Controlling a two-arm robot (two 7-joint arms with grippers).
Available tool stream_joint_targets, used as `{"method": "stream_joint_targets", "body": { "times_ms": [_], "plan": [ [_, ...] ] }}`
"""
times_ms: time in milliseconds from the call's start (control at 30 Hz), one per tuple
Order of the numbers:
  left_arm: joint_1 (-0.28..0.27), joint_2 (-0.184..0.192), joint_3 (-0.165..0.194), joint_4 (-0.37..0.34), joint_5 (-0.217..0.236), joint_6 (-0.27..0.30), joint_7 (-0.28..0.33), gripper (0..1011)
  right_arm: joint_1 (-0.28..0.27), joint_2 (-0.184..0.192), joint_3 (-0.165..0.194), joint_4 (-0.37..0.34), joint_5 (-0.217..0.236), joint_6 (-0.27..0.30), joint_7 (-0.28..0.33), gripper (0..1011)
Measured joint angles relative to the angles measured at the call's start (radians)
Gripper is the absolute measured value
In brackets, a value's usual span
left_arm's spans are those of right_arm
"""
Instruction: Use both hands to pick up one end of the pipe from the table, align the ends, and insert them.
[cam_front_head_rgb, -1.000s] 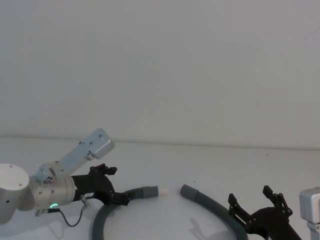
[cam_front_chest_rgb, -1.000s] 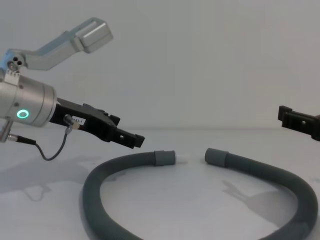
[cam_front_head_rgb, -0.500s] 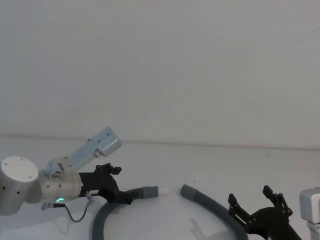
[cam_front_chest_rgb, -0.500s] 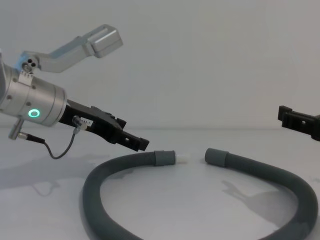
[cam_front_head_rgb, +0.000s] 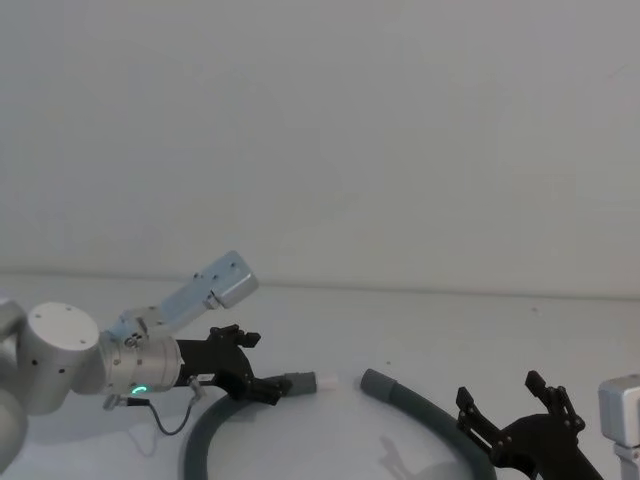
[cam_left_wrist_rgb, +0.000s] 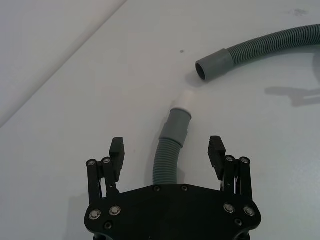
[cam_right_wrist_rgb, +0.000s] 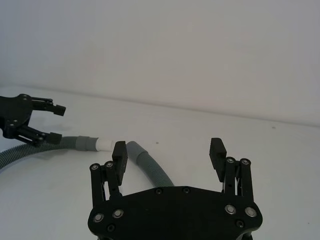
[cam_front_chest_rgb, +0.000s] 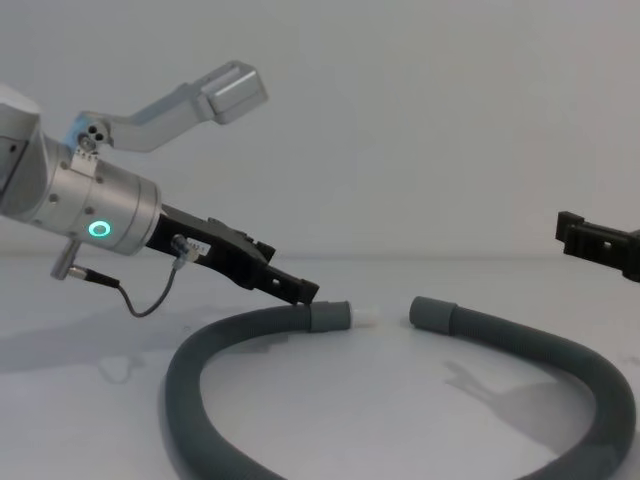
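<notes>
One pipe (cam_front_chest_rgb: 188, 375), laid looped on the table (cam_front_chest_rgb: 380, 400), spigot cuff (cam_front_chest_rgb: 330, 316) and plain cuff (cam_front_chest_rgb: 433, 312) facing, apart. Left gripper (cam_left_wrist_rgb: 167, 146): fingers spread wide astride the pipe behind the spigot cuff, nothing clasped. Right gripper (cam_right_wrist_rgb: 168, 146): fingers wide, empty, toward the near right corner

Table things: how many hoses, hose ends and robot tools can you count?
Hose: 1, the hose
Ends: 2, the white-tipped end and the hollow end
Tools: 2, the left tool and the right tool, both open
Total: 5
</notes>
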Motion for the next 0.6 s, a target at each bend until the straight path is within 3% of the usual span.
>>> {"method": "stream_joint_targets", "body": {
  "times_ms": [600],
  "plan": [
    [-0.067,-0.086,0.02,0.187,0.018,-0.081,-0.057,1002,0.0,0.0,0.0,0.0,0.0,0.0,0.0,1003]
  ]
}}
